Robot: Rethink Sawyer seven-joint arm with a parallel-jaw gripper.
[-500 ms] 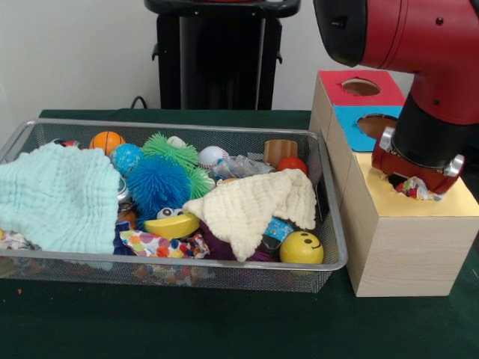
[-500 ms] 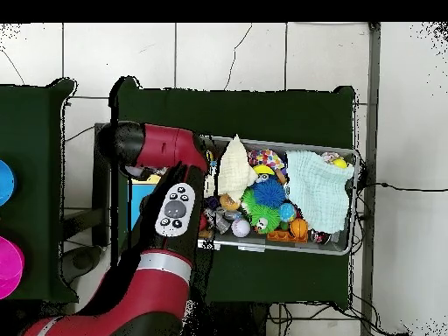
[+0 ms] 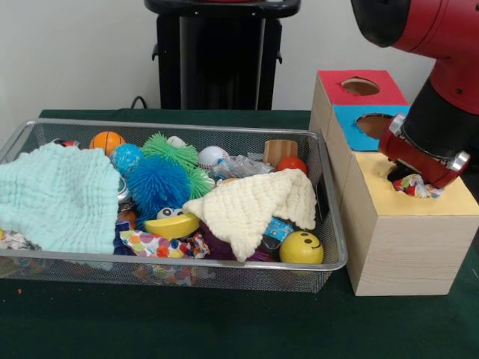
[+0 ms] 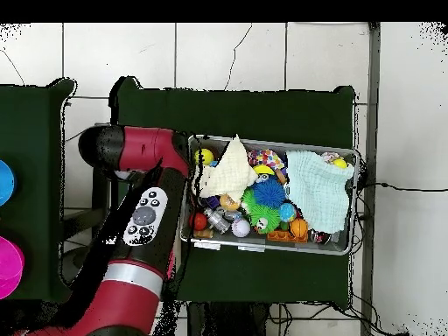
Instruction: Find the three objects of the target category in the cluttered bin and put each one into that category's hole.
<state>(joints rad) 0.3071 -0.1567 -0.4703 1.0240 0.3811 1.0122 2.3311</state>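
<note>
The wire mesh bin (image 3: 338,247) sits on the green table, full of toys and cloths. My gripper (image 3: 410,178) hangs over the yellow top (image 3: 451,202) of the wooden box to the bin's right, shut on a dotted fabric piece (image 3: 415,187) that bunches in the hole of that top. The yellow-topped hole is partly hidden behind the gripper and the fabric. Another dotted fabric piece (image 3: 152,244) lies at the bin's front, and one more (image 3: 10,239) peeks out at the front left under the mint cloth. In the overhead view the arm (image 4: 144,214) covers the box beside the bin (image 4: 271,248).
A mint-green cloth (image 3: 52,198) and a cream cloth (image 3: 247,206) cover much of the bin. Spiky blue and green balls (image 3: 159,182), an orange ball (image 3: 106,140) and a yellow smiley ball (image 3: 301,247) lie among them. The blue-topped hole (image 3: 374,123) and the red-topped hole (image 3: 361,87) are behind the yellow top.
The arm has tilted almost in place. The dotted fabric stays under the gripper in the hole of the yellow top.
</note>
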